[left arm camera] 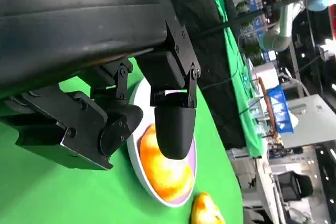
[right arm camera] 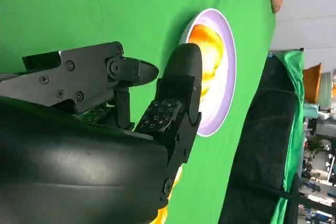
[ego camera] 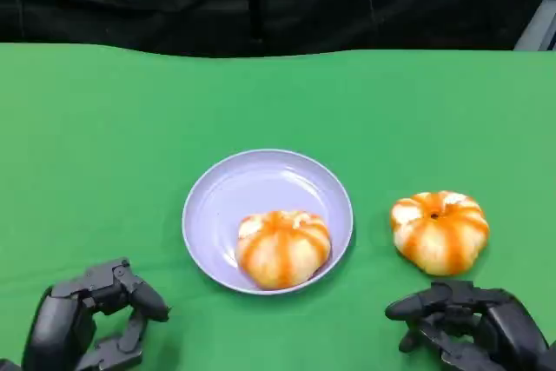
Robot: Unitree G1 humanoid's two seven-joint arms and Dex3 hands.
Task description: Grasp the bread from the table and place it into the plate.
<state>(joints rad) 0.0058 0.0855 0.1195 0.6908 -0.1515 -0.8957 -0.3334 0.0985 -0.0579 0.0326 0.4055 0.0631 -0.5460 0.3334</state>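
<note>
Left hand (ego camera: pixel 91 319) and right hand (ego camera: pixel 469 323) both low at the near edge, matte black fingers loosely apart, holding nothing. Glossy orange-striped pumpkin-shaped bread bun (ego camera: pixel 439 231) sits on the green cloth table (ego camera: pixel 104 145) just beyond the right hand. Farther left, a second ribbed bun (ego camera: pixel 283 248) lies inside the smooth round lilac plastic plate (ego camera: pixel 234 184).

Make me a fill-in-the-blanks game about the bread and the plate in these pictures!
1. One bread already lies in the ____ plate.
2. The other bread sits on the ____ table cloth.
3. The hand nearest that other bread is the robot's ____ hand.
4. The left hand holds ____.

Missing words: purple; green; right; nothing
</note>
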